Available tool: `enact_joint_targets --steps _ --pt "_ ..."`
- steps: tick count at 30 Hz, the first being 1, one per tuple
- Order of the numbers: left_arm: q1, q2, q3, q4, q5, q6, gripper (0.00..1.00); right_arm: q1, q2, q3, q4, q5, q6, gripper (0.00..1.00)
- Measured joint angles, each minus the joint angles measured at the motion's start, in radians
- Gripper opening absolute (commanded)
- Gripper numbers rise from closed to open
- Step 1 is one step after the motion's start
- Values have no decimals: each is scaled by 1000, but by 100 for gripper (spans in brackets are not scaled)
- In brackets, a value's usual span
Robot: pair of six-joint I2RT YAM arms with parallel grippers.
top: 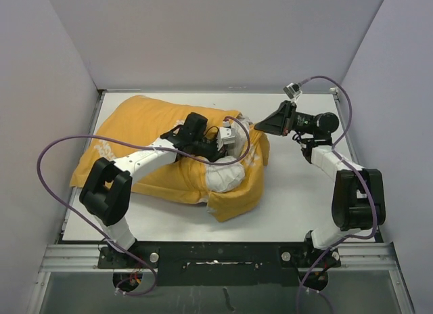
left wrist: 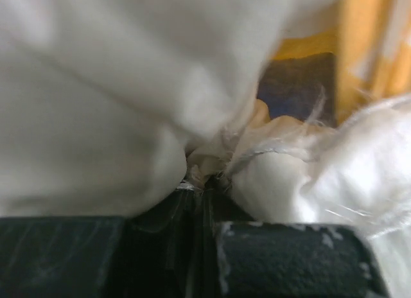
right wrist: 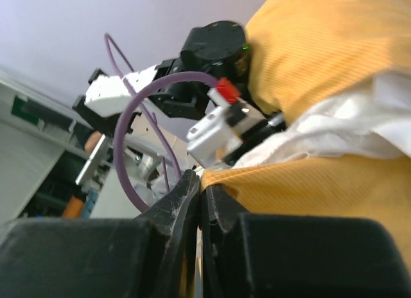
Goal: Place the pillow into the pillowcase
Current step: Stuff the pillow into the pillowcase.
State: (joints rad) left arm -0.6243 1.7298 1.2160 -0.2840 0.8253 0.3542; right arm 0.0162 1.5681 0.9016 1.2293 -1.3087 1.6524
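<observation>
Reaching rightward, left end effector [left wrist: 199,185] pinches pillow [top: 223,176] in pillowcase [top: 145,124].

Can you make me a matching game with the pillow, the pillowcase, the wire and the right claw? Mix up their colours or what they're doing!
Things:
1. pillow
2. pillowcase
3. cable
4. right gripper

Matches:
A. purple
B. pinching yellow cloth
C. white
D. yellow side up

Pairs: 1-C, 2-D, 3-A, 4-B
</observation>
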Motion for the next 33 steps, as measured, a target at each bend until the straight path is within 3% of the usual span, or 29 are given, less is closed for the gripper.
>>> enact_joint_targets --steps 4,7,11,14,16,22,28,30,33 --pt "0 55 56 -71 14 -19 0 97 -7 42 -31 -27 -59 0" --pt "8 77 90 -131 31 -53 0 160 -56 24 -169 -38 -184 0" --pt "32 68 82 -146 75 -144 0 190 -205 -70 -506 -2 -491 0" --pt "58 56 49 -68 95 -290 0 215 -293 -54 -961 78 -874 0" --pt "72 50 26 2 89 -402 0 236 -309 -35 -1156 133 -1046 0" --pt "58 49 21 153 -57 -746 0 275 -306 -14 -1421 256 -1301 0" --pt "-93 154 188 6 -397 -877 0 244 -305 -5 -1387 254 -1267 0" --pt "-154 190 206 19 -497 -904 0 201 -305 10 -1307 222 -1145 0" --pt "-194 195 167 125 -534 -944 0 123 -285 10 -991 149 -811 0"
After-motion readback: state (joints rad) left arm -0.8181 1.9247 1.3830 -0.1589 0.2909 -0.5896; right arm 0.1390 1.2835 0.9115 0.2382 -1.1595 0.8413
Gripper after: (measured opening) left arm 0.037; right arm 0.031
